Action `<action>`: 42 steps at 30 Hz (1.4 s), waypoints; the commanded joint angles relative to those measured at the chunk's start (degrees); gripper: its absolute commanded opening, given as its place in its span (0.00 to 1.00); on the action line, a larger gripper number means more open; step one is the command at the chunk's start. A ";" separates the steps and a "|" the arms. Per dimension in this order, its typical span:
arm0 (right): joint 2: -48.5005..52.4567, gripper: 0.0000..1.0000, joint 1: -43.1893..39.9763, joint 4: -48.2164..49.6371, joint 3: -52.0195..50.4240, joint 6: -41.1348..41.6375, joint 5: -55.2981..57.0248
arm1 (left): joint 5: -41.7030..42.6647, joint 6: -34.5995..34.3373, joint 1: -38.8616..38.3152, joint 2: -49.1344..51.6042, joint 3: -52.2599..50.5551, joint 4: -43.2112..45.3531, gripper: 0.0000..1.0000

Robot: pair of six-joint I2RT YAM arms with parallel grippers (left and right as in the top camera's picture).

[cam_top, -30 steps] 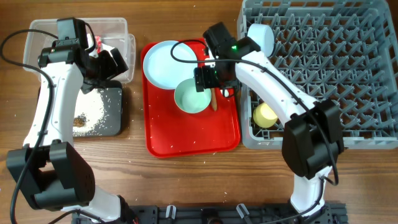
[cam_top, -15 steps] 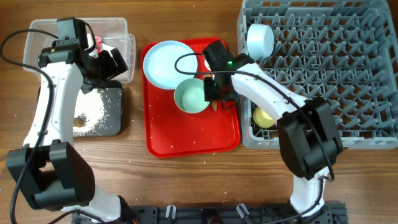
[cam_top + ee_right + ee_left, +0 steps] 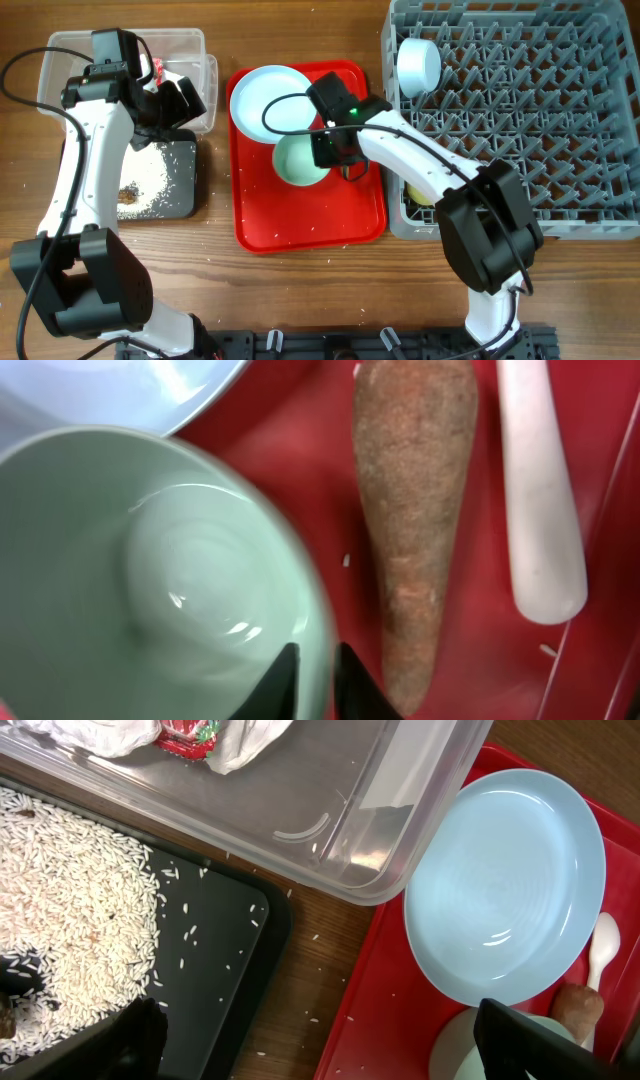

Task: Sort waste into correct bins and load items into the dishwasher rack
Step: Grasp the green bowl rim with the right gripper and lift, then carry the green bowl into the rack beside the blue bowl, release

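The right gripper (image 3: 317, 672) pinches the mint-green bowl (image 3: 150, 570) rim between narrowed fingers

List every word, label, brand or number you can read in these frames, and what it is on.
No text can be read in any view.
The crumpled red-and-white wrapper in the clear tub: printed pattern, cropped and too blurred to read.
The pale blue plate, mint-green bowl, red tray and grey rack: no markings visible.
The green light on the right arm: a light only, no lettering.
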 commanded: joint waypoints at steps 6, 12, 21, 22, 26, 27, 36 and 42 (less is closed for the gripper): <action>-0.85 0.04 0.07 -0.63 0.44 -1.66 1.27 | 0.68 0.11 0.26 -1.18 1.14 0.00 1.00; -11.39 0.04 -0.26 -6.08 4.11 -4.79 6.27 | 0.66 0.11 0.26 -1.18 1.14 0.00 1.00; -28.35 0.04 -8.94 -16.96 4.11 1.73 41.13 | 0.68 0.11 0.26 -1.18 1.11 0.00 1.00; -28.63 0.04 -9.99 -18.43 4.11 3.76 46.21 | 0.68 0.11 0.26 -1.18 1.14 0.00 1.00; -27.89 0.04 -12.02 -19.21 3.52 5.95 60.26 | 0.68 0.11 0.26 -1.18 1.14 0.02 1.00; -27.76 0.04 -12.07 -19.17 3.43 5.44 62.40 | 0.68 0.11 0.26 -1.18 1.14 0.00 1.00; -19.47 0.04 -12.00 -8.44 3.43 -24.72 69.33 | 0.68 0.11 0.26 -1.18 1.14 0.02 1.00; -9.55 0.04 -10.34 -8.37 3.45 -31.61 76.59 | 0.66 0.11 0.26 -1.18 1.11 0.00 1.00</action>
